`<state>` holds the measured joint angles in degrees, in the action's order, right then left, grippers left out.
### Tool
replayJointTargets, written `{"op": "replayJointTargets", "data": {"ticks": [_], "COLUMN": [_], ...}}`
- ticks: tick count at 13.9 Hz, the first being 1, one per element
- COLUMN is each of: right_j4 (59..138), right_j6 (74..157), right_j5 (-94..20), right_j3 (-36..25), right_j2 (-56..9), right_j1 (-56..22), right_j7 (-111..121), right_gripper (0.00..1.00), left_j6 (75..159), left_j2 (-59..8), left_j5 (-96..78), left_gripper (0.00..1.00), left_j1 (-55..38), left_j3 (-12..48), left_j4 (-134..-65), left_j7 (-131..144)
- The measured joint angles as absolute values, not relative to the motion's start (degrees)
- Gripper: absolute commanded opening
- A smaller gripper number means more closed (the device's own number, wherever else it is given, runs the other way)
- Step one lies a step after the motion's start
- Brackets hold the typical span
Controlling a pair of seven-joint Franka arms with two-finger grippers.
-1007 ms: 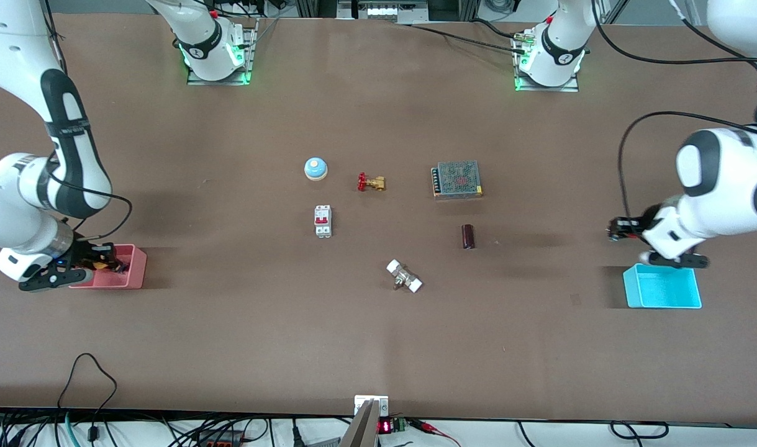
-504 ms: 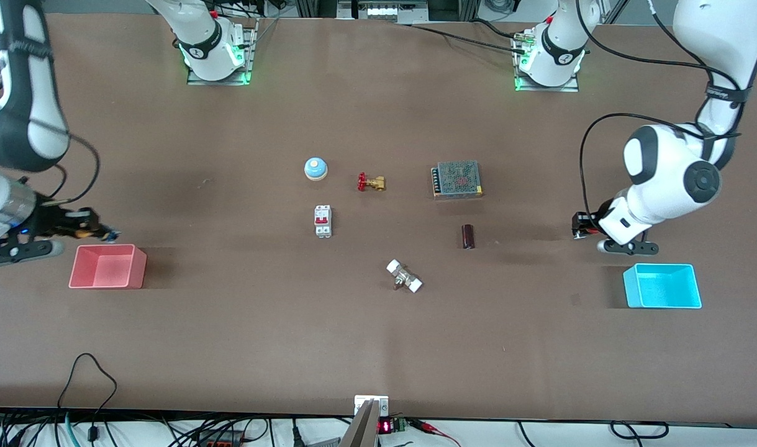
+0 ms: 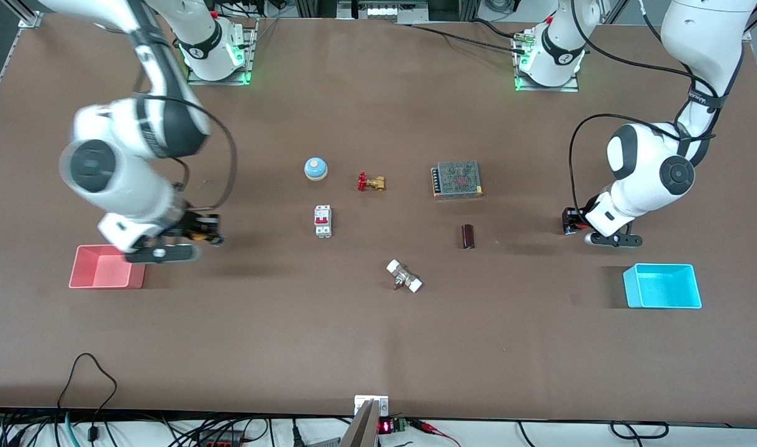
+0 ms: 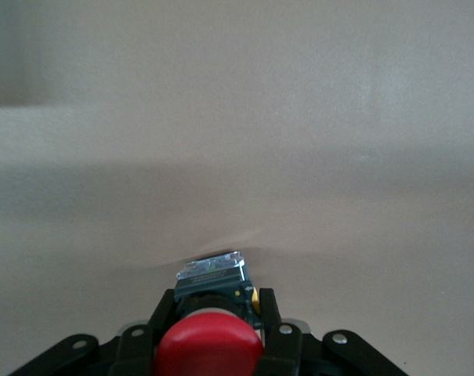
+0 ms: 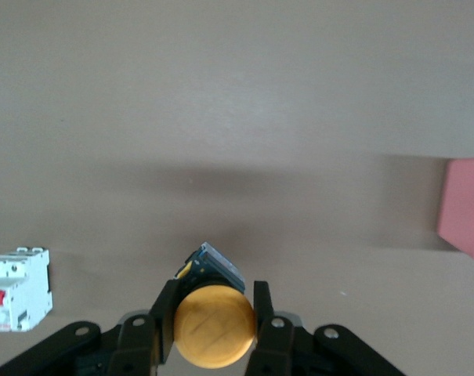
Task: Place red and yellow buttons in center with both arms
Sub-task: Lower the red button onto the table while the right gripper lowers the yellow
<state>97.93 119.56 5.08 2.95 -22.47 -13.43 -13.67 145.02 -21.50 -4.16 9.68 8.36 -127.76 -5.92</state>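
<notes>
Both buttons picked, neither placed yet.

Right gripper (image 5: 213, 325) clamped on the yellow button (image 5: 214, 325), airborne over the surface (image 3: 378, 347) beside the pink bin (image 3: 83, 278), toward the right arm's end.

Left gripper (image 4: 211, 345) clamped on the red button (image 4: 210, 351), over bare surface beside the blue bin (image 3: 633, 301), toward the left arm's end.

Center holds a bell (image 3: 315, 168), valve (image 3: 371, 182), breaker (image 3: 323, 221) and other parts.

Judgement: roughly halfway. Remaining: set the red button down where it is, carry the yellow one inward, set down on a free spot among these parts, release.
</notes>
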Motion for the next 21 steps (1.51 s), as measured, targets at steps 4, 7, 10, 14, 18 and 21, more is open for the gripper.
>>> {"op": "replayJointTargets", "data": {"ticks": [4, 7, 10, 14, 18, 21], "right_j4": [100.15, 100.58, 100.6, 101.58, 101.97, 102.06], "right_j6": [123.81, 126.85, 127.98, 130.83, 131.37, 131.37], "right_j5": [8.7, 9.14, 9.15, 11.45, 11.75, 11.75], "right_j3": [2.9, 2.91, 2.9, 2.9, 2.83, 2.81], "right_j2": [-25.85, -28.14, -29.87, -31.64, -32.01, -32.03], "right_j1": [-15.85, -17.86, -18.54, -19.58, -19.67, -19.67], "right_j7": [-18.62, -21.7, -22.81, -26.48, -26.73, -26.73], "right_gripper": [0.32, 0.32, 0.32, 0.32, 0.32, 0.34], "left_j6": [145.15, 145.88, 140.15, 125.46, 117.68, 106.96], "left_j2": [-22.1, -21.26, -17.39, -14.69, -14.67, -14.62], "left_j5": [-4.92, -5.0, -5.05, -5.06, -5.06, -5.06], "left_gripper": [1.0, 1.0, 1.0, 1.0, 1.0, 1.0], "left_j1": [9.53, 8.7, 8.54, 8.56, 8.17, 4.48], "left_j3": [8.4, 8.44, 8.25, 6.99, 5.28, 0.45], "left_j4": [-127.74, -126.6, -121.51, -110.29, -101.64, -92.51], "left_j7": [-5.86, -5.72, -5.52, -5.14, -4.06, -2.31]}}
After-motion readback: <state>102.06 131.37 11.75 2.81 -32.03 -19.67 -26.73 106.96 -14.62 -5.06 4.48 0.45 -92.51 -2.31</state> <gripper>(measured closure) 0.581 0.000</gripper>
